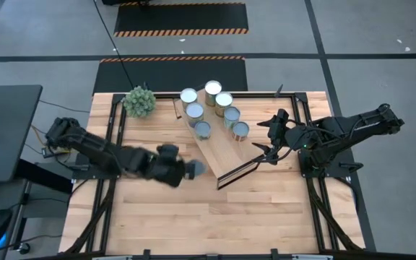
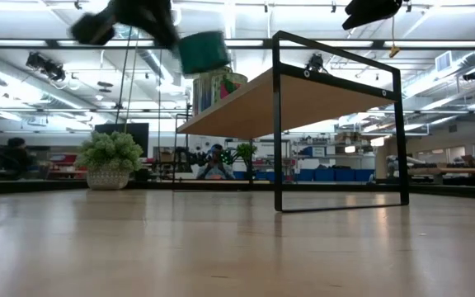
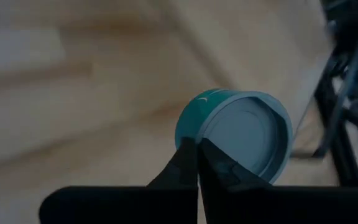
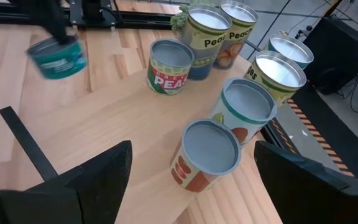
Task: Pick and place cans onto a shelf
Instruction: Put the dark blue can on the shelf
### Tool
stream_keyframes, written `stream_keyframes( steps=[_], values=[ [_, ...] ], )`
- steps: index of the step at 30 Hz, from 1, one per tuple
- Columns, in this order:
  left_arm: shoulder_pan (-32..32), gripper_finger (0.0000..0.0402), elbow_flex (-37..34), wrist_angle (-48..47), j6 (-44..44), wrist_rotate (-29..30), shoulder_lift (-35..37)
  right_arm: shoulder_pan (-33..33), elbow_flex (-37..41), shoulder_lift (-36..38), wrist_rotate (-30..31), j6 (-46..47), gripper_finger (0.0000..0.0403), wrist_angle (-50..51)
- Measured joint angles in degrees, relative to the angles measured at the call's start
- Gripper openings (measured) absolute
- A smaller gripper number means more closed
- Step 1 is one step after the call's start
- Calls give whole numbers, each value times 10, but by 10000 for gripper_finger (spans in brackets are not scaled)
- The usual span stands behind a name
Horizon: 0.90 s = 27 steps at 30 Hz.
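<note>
Carrying a teal can [image 3: 235,140] thru the air is the step in hand: the left gripper [image 1: 183,170] has its fingers pinched tight on the can's rim, and the low view shows it lifted well clear of the table [image 1: 193,224], up near the level of the shelf [image 2: 303,95] top. Judging by that, next move calls for swinging the can over the plank, lining it up w/ a bare patch beside the others, lowering til it sits flat, then letting go; a rim pinch looks thin, so a tilt or slip is the risk

Right gripper [image 4: 191,186] waits w/ fingers spread wide & nothing between them, hovering just short of the closest can [image 4: 207,155] on the shelf

Farther off on the plank stand seven more-or-less upright cans [image 1: 208,108] in a loose cluster, lids sealed, so contents can't be seen; some labels read peas or peaches. Past them, a spiky green plant [image 1: 139,101] sits at the table's far edge
</note>
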<state>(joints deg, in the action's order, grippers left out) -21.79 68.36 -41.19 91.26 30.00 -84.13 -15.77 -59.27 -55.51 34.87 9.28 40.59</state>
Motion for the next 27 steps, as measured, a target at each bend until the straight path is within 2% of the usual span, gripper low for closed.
stream_keyframes(
  steps=[7,11,16,27],
  values=[
    [88,0,95,-88,-70,-27,-2,0,0,0,0,-7,346,-23],
    [118,0,120,-83,-94,-42,-3,0,0,0,0,-16,346,-24],
    [132,0,160,-100,-101,-43,-30,0,0,3,0,-20,346,-23],
    [143,0,271,-172,-125,-87,-154,0,0,24,-4,-50,346,-19]
  ],
)
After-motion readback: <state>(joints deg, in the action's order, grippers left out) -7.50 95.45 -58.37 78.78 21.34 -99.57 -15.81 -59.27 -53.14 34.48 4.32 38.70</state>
